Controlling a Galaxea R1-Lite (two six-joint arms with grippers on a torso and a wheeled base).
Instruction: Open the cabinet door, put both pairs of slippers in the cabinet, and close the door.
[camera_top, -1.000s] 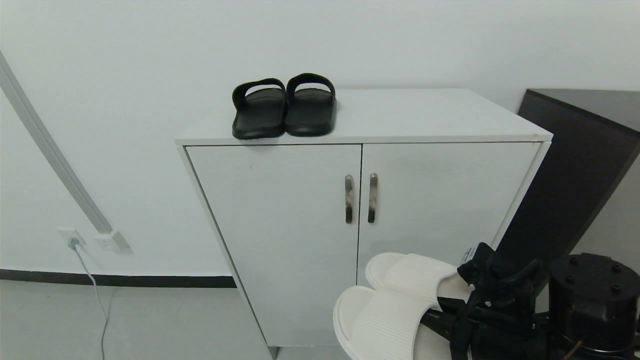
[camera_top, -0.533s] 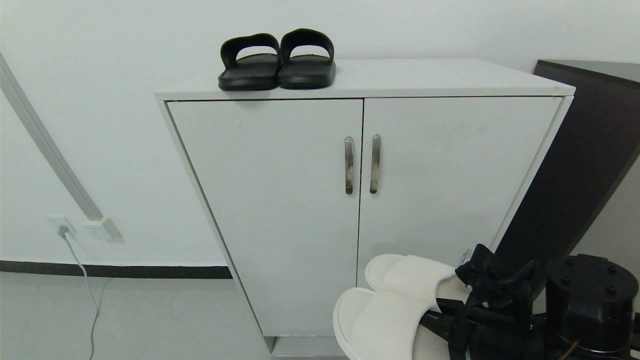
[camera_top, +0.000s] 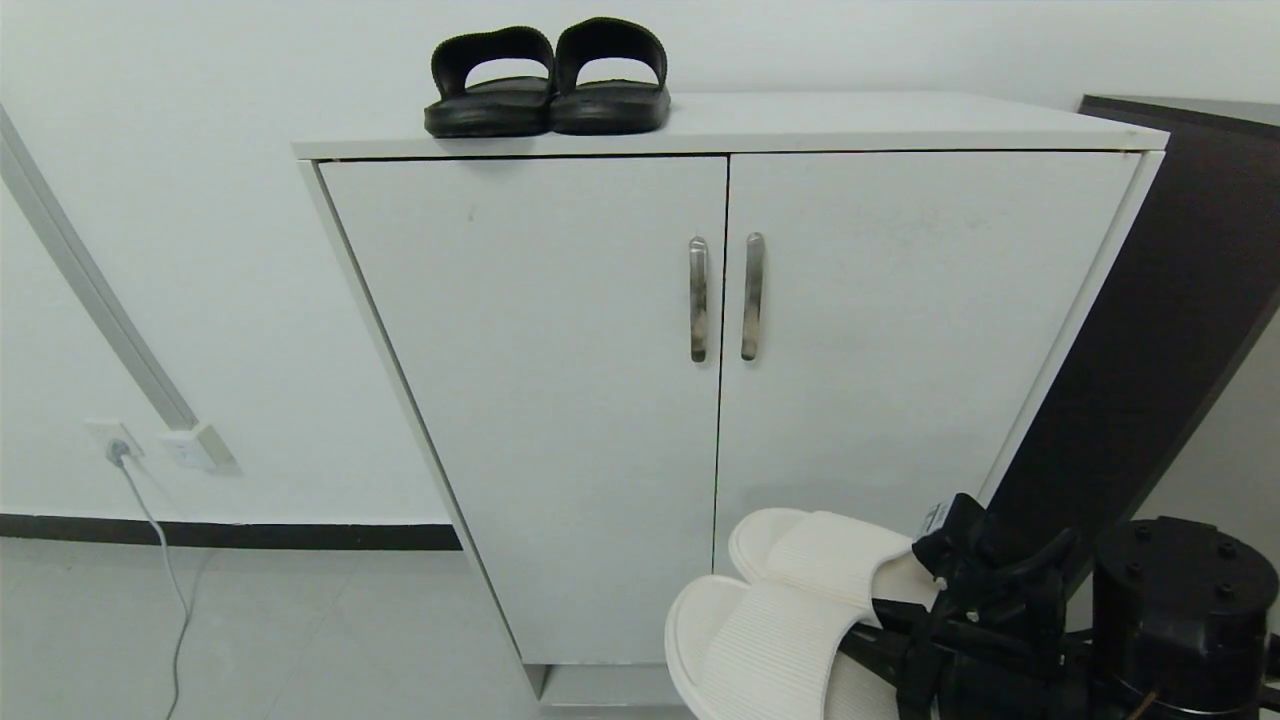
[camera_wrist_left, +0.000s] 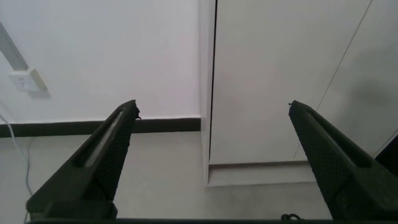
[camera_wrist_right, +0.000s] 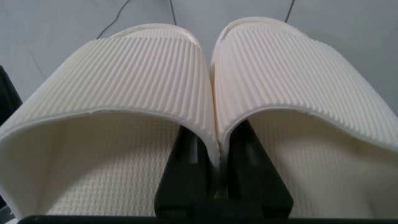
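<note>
A white two-door cabinet (camera_top: 560, 400) stands against the wall, both doors closed, with two metal handles (camera_top: 698, 298) at the centre seam. A pair of black slippers (camera_top: 548, 82) sits on its top, towards the left. My right gripper (camera_top: 900, 625) is low in front of the right door, shut on a pair of white ribbed slippers (camera_top: 790, 615). The right wrist view has its fingers (camera_wrist_right: 186, 168) pinching the slippers' (camera_wrist_right: 149, 93) inner edges together. My left gripper (camera_wrist_left: 211, 109) is open and holds nothing, facing the cabinet's (camera_wrist_left: 280, 87) lower left corner near the floor.
A dark cabinet (camera_top: 1150, 330) stands right beside the white one. On the left wall are a slanted cable duct (camera_top: 90, 290) and an outlet (camera_top: 115, 440) with a cord hanging to the grey floor (camera_top: 250, 640), which is open on the left.
The head camera has dropped lower, so the cabinet and black slippers sit higher in the picture. The right gripper still holds the white slippers in the same place.
</note>
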